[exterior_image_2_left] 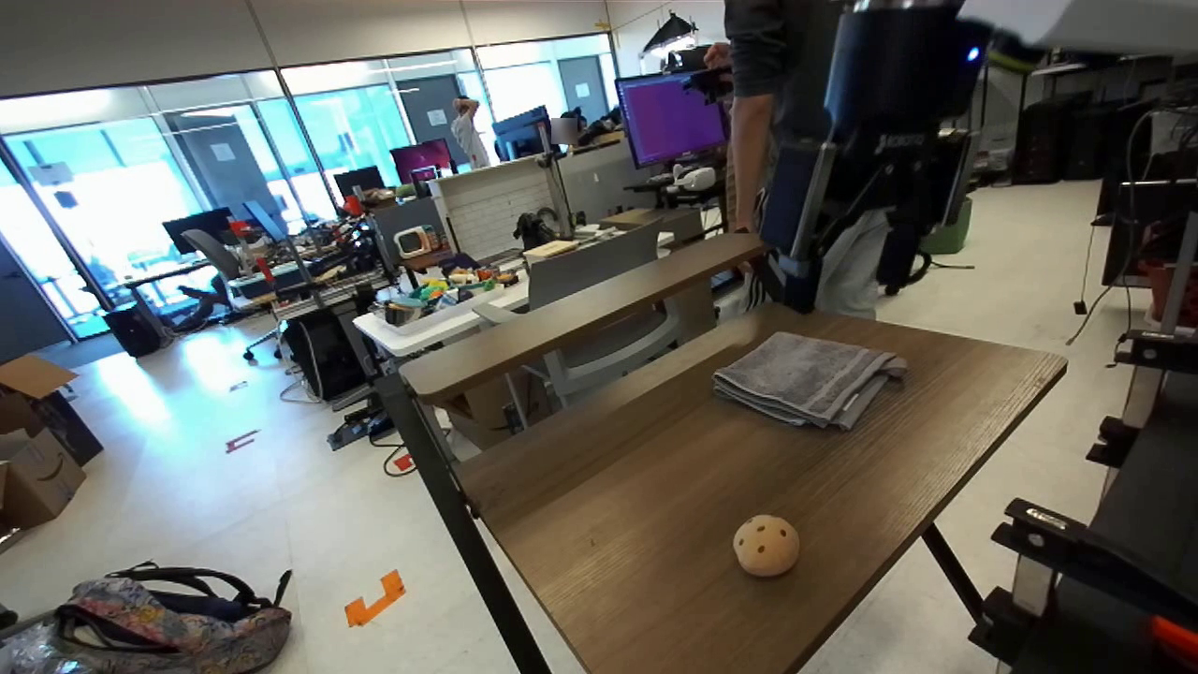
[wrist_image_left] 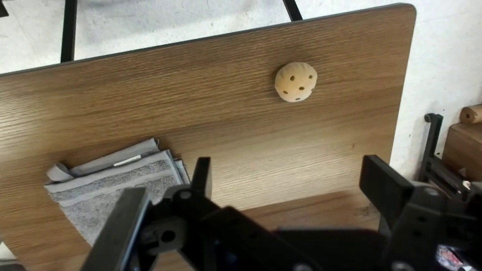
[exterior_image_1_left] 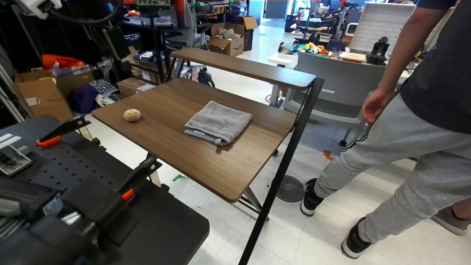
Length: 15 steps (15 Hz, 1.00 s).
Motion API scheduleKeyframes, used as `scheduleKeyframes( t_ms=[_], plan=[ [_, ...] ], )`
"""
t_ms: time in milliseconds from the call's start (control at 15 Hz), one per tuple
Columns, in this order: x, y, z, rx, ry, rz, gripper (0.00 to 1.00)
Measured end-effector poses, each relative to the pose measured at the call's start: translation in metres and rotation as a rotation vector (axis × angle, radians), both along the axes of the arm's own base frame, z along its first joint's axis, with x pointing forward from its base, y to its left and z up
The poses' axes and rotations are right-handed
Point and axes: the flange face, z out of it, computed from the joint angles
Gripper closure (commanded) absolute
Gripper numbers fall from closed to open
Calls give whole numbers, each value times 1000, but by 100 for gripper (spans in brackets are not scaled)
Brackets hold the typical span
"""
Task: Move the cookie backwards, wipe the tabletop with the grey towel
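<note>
Currently, a black gripper, spread wide, holds nothing; a round, spotted beige cookie and folded grey towel lie apart on a brown wood-grain tabletop.

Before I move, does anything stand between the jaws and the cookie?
Nothing visible: in the wrist view, only tabletop shows between the open jaws and the cookie. The grey towel lies at that picture's left.

Bench: smooth wood-grain top, faint sheen in the wrist view; its frame looks like black metal, satin. Towel is rough-piled cloth, matt, with a flatter woven band. Cookie appears fabric-covered, matt. End effector: black, smooth, mostly matt. Floor is smooth and glossy. Box: matt cardboard.
</note>
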Motion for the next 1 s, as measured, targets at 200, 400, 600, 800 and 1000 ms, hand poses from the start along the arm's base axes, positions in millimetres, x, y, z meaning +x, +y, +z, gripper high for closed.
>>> scheduleKeyframes(
  t_ms=[200,400,600,800,1000],
  plan=[
    [9,18,-43,-21,39,11,0],
    [21,35,-79,-19,67,7,0],
    [34,50,-108,-20,66,3,0],
    [42,58,-134,-17,63,-3,0],
    [41,58,-157,-11,88,-15,0]
  ],
)
